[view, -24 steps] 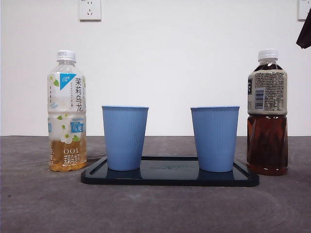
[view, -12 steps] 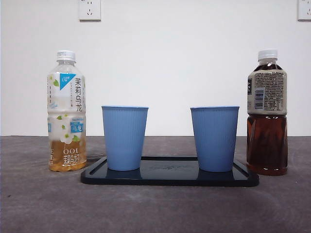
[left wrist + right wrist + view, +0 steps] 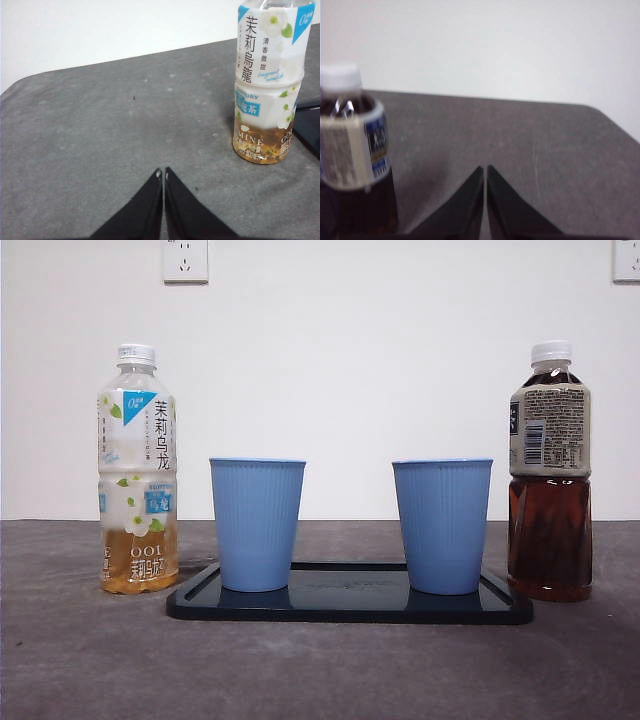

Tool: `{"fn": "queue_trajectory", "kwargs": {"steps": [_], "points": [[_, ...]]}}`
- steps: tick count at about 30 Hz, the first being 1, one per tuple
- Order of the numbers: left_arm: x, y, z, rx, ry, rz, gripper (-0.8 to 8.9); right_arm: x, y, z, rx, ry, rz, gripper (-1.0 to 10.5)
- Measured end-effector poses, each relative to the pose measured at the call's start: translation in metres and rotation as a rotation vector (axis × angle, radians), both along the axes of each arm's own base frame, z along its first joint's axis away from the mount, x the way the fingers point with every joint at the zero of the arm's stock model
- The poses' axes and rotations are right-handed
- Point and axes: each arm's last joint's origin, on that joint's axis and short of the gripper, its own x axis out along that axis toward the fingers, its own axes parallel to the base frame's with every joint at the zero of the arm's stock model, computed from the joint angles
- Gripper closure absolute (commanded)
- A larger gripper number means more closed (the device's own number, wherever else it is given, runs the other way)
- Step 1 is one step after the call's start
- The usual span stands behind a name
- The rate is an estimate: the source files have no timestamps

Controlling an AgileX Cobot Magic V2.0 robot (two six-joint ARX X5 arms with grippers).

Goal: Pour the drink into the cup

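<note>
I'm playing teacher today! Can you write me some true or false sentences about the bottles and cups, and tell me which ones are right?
1. Two blue cups stand on the black tray. True: the left blue cup and the right blue cup are both on it.
2. The dark tea bottle has no cap. False: its white cap is on.
3. The jasmine oolong tea bottle is nearly full. False: only the bottom part holds tea.
4. The left gripper holds nothing. True: it is shut, apart from the jasmine bottle.
5. The right gripper clamps the dark bottle. False: it is shut beside it, holding nothing.
</note>
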Motion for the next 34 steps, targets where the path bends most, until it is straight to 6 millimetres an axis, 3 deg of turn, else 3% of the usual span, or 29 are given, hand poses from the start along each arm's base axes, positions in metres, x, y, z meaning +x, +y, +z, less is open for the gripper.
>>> {"fn": "queue_trajectory", "kwargs": {"steps": [9,21,34], "points": [[0.0,0.0,0.0,0.0,0.0,0.0,8.07,0.0,0.0,-0.032,0.0,0.024,0.0,9.4],[0.0,0.0,0.0,0.0,0.0,0.0,8.07,-0.002,0.0,-0.044,0.006,0.139,0.0,9.4],[0.0,0.0,0.0,0.0,0.0,0.0,8.07,-0.002,0.0,-0.043,0.007,0.138,0.0,9.4]]}}
